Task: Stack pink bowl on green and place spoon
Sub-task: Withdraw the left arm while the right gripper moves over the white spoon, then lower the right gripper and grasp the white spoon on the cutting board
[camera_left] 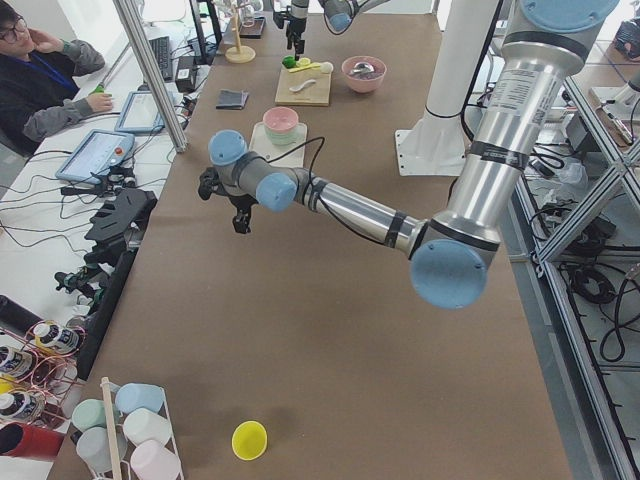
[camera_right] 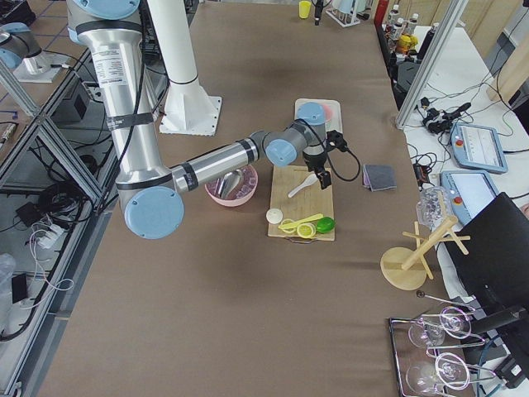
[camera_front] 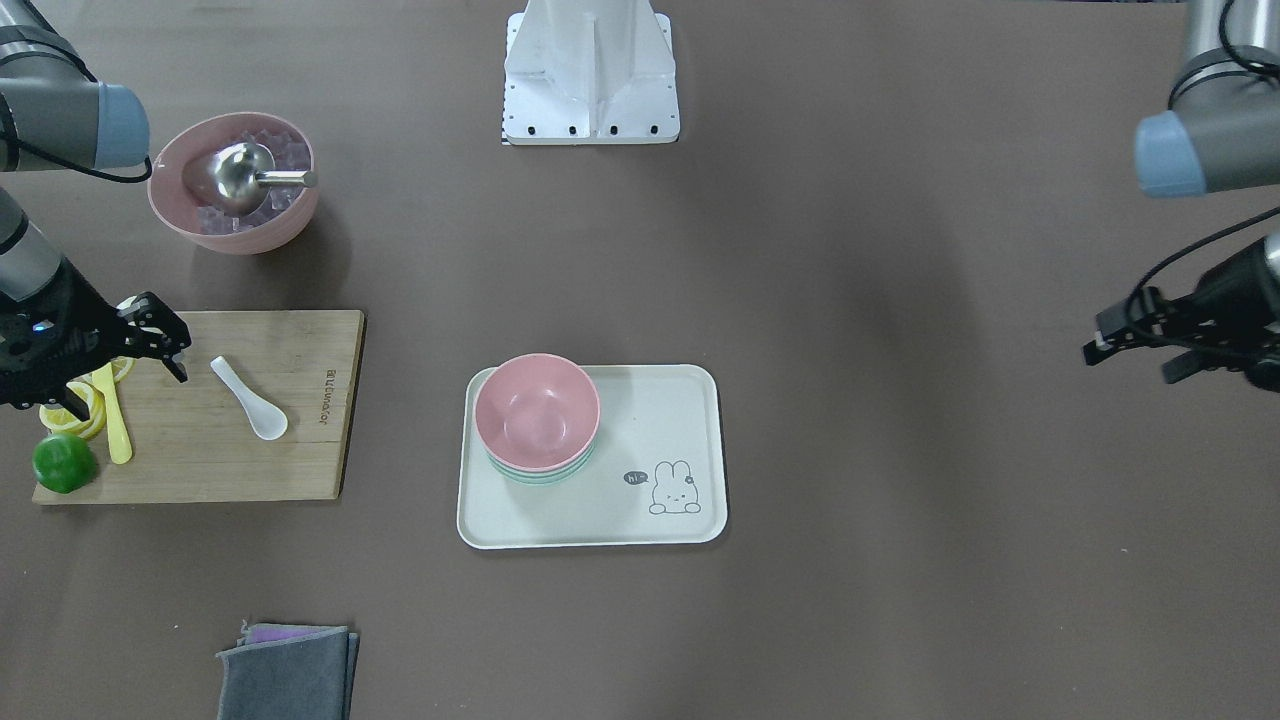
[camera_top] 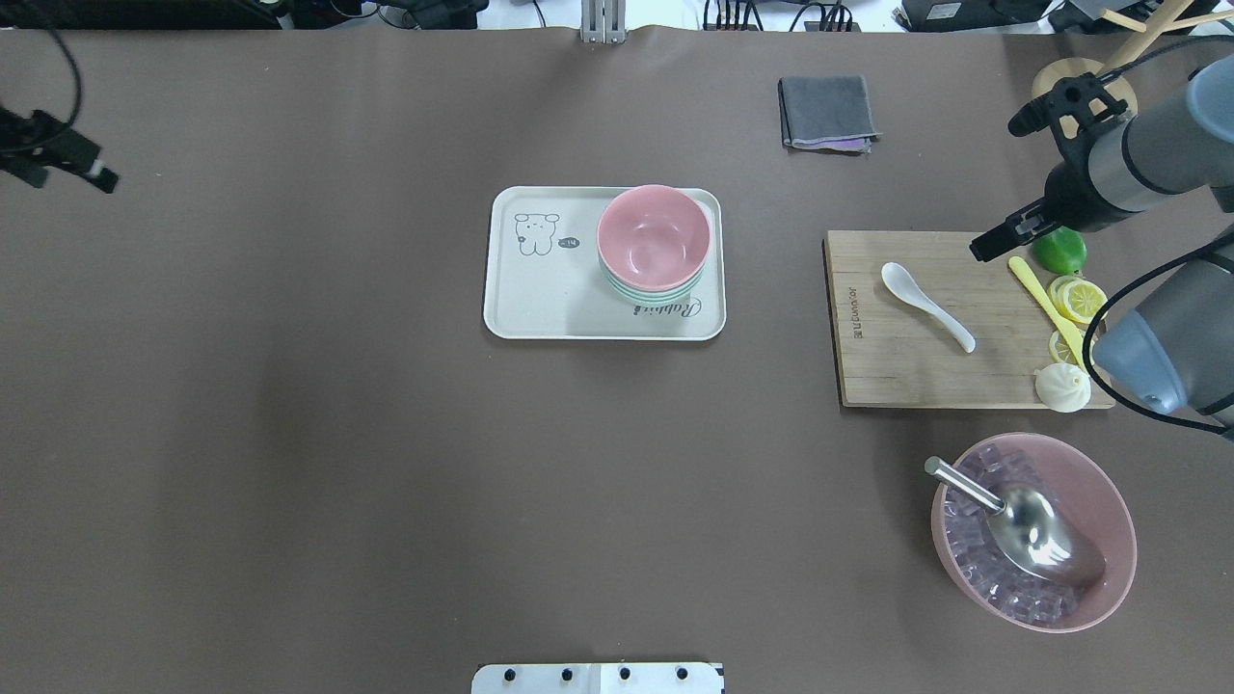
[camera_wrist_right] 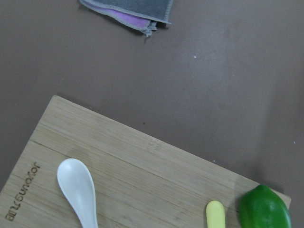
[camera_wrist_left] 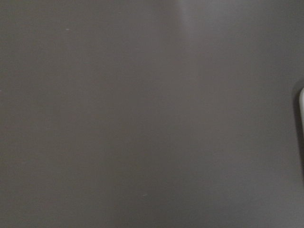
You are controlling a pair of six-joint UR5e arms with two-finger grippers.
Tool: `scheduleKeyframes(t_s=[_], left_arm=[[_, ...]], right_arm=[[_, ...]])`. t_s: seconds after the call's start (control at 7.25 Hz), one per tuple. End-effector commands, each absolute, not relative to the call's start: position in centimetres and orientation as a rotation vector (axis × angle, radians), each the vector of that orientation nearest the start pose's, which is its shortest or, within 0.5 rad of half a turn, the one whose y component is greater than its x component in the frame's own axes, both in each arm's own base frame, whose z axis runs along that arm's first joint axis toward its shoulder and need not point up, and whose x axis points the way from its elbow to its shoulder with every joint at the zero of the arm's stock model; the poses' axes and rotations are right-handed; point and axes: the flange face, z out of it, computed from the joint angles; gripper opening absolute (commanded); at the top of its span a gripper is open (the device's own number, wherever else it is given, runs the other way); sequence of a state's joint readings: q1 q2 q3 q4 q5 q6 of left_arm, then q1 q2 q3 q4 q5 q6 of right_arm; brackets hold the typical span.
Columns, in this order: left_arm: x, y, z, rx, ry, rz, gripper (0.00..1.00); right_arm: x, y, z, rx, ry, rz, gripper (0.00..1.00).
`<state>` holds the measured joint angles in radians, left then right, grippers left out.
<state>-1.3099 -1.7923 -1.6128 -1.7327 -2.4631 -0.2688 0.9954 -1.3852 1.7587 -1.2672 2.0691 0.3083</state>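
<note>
Overhead exterior: white spoon lies flat on the cutting board, roughly mid-board. Its bowl end points toward the board's operator-side edge and its handle angles back toward the robot. Nothing touches it.

Right gripper hangs over the board's operator-side edge, between the spoon and the lime. Front-facing view shows its two fingers spread apart with nothing between them, clear of the spoon and the board. Right wrist view shows only the spoon's bowl end, the lime, the yellow spoon's tip, the board corner and the folded cloths; no fingertips in that frame.

Pink bowl is nested upright on the green bowl, whose rim just shows beneath it. The stack sits on the rabbit-print tray, at the tray end nearer the board. The tray itself lies well apart from the board, on the board's robot-left side.

Left gripper is beyond the tray from the board, above bare table. Its fingers are apart; nothing visible in them. Left wrist view is brown tabletop with a bit of the tray at its right edge.

Also on the board: yellow spoon, lemon slices and a white bun, all along its robot-right end. Robot-side of the board: large pink bowl of ice cubes with a metal scoop in it. Operator-side of the board: folded grey cloths.
</note>
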Motion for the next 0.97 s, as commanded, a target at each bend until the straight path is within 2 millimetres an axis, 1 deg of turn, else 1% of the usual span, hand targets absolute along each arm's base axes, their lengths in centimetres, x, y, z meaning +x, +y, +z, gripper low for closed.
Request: scheduleKeyframes(t_s=[0.0, 0.14, 0.41, 0.69, 0.83], left_arm=[[0.8, -54.4, 57.0, 0.177, 0.904, 0.29, 0.99], [0.0, -54.1, 57.4, 0.175, 0.898, 0.306, 0.99], [-0.1, -54.0, 57.7, 0.169, 0.894, 0.303, 0.99], [0.0, -53.9, 57.8, 0.168, 0.892, 0.305, 0.99], [0.0, -53.9, 57.9, 0.165, 0.894, 0.302, 0.99]], right_arm=[[-27.4, -51.1, 45.0, 0.407, -0.712, -0.586, 1.0], [-29.5, -50.1, 45.1, 0.395, -0.714, -0.623, 0.99], [-31.6, -49.3, 46.4, 0.358, -0.713, -0.647, 0.97], [-32.1, -49.3, 47.7, 0.334, -0.703, -0.657, 0.85], [-32.5, -49.4, 48.0, 0.329, -0.7, -0.661, 0.79]])
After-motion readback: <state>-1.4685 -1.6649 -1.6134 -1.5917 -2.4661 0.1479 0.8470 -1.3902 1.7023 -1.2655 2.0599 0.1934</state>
